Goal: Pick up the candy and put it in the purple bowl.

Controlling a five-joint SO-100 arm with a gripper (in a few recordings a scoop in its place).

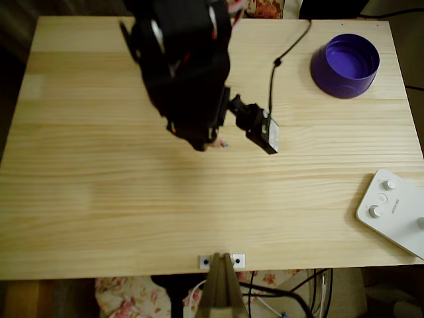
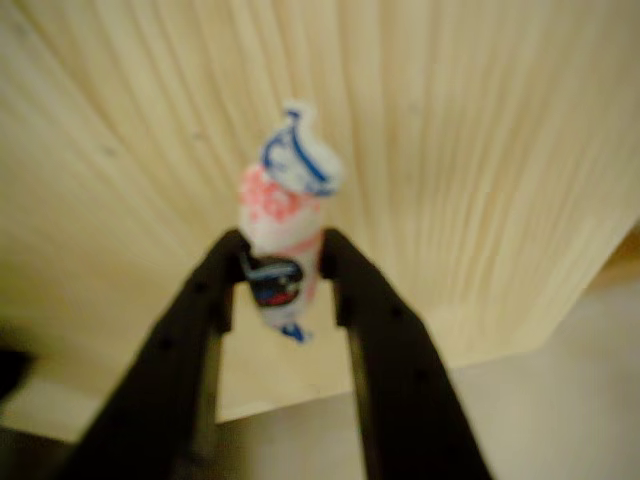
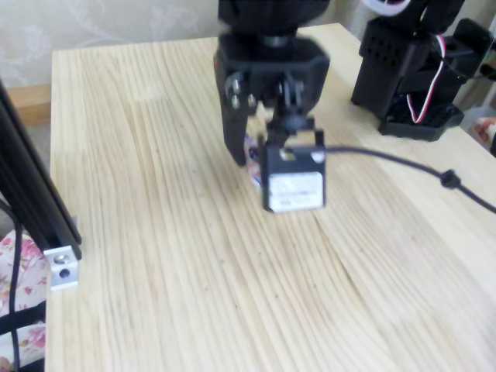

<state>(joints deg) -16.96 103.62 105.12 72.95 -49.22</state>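
The candy (image 2: pixel 280 215), pinkish-white with blue and red marks, is pinched at its lower half between my two black fingers (image 2: pixel 205 300) in the wrist view. My gripper (image 2: pixel 280 268) is shut on it. In the overhead view the gripper (image 1: pixel 207 142) hangs low over the table's middle under the black arm, and a sliver of candy (image 1: pixel 223 142) peeks out beside it. The fixed view shows the gripper (image 3: pixel 244 161) just above the wood with the candy (image 3: pixel 253 151) partly hidden behind the wrist camera. The purple bowl (image 1: pixel 338 83) stands empty at the far right, well away from the gripper.
A white device with knobs (image 1: pixel 394 212) lies at the table's right front edge. The wrist camera's black cable (image 1: pixel 281 56) runs across the table between arm and bowl. The arm's base (image 3: pixel 411 70) sits at the back. A metal bracket (image 1: pixel 222 261) marks the front edge.
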